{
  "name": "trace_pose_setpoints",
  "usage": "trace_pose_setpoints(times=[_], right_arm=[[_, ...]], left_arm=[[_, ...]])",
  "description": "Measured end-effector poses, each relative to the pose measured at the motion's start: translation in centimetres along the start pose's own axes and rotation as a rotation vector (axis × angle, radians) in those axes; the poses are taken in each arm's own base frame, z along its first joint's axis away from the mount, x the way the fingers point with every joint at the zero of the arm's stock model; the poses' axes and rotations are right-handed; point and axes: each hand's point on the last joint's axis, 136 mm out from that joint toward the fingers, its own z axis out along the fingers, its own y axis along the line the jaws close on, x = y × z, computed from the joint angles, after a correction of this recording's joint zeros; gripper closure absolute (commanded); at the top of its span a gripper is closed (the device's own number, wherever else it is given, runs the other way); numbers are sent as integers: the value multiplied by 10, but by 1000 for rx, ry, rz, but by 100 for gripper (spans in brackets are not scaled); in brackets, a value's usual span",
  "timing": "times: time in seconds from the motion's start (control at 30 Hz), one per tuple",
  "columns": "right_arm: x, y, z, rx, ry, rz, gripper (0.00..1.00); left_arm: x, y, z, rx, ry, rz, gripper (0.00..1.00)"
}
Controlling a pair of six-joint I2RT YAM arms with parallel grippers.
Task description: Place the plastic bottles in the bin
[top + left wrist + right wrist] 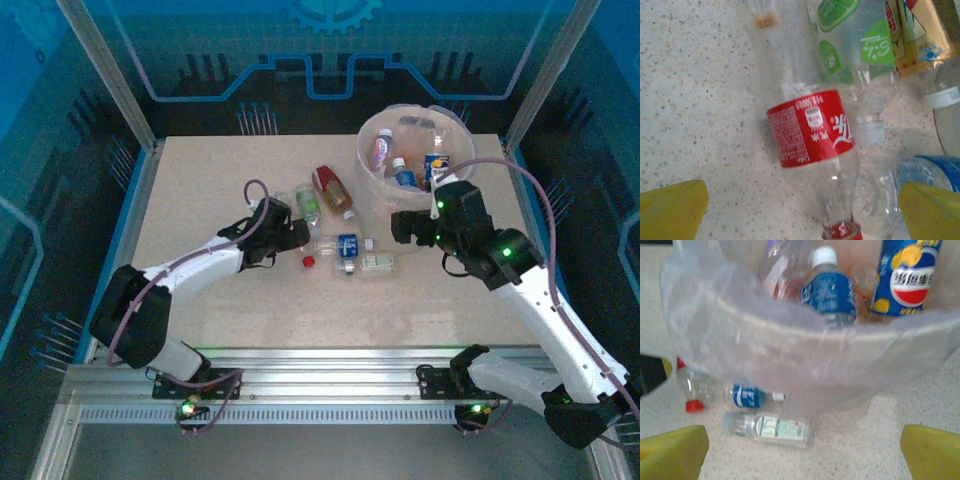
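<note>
Plastic bottles [348, 243] are found in two places: several are already stood inside the bin [366, 170] at the far right of the tabletop [200, 200], while about half a dozen lie loose just beside its near-left wall. Among these, the red-capped neck of a clear red-labelled bottle [812, 127] is framed between the left fingers [672, 207], which are spread wide and grasp nothing. A green-labelled bottle [855, 45] is pressed against its side. The right fingers [670, 452] are likewise released and empty, held near the bin's wall. A pick-up is judged to be in hand: the left fingers need to be lowered astride the red-labelled bottle and closed without the neighbour being caught.
</note>
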Motion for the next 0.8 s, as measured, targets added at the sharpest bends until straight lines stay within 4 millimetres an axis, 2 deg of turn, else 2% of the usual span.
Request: trace_pose_setpoints(times=[0.13, 0.3, 0.53, 0.8], right_arm=[[15, 2, 2, 9, 26, -14, 0], [17, 1, 0, 20, 21, -12, 0], [14, 0, -1, 31, 4, -9, 0], [15, 1, 4, 34, 13, -12, 0]], left_arm=[[-11, 10, 17, -38, 3, -31, 1], [-21, 19, 38, -71, 15, -59, 1], [-19, 20, 61, -76, 58, -72, 1], [-13, 22, 73, -75, 91, -79, 1]])
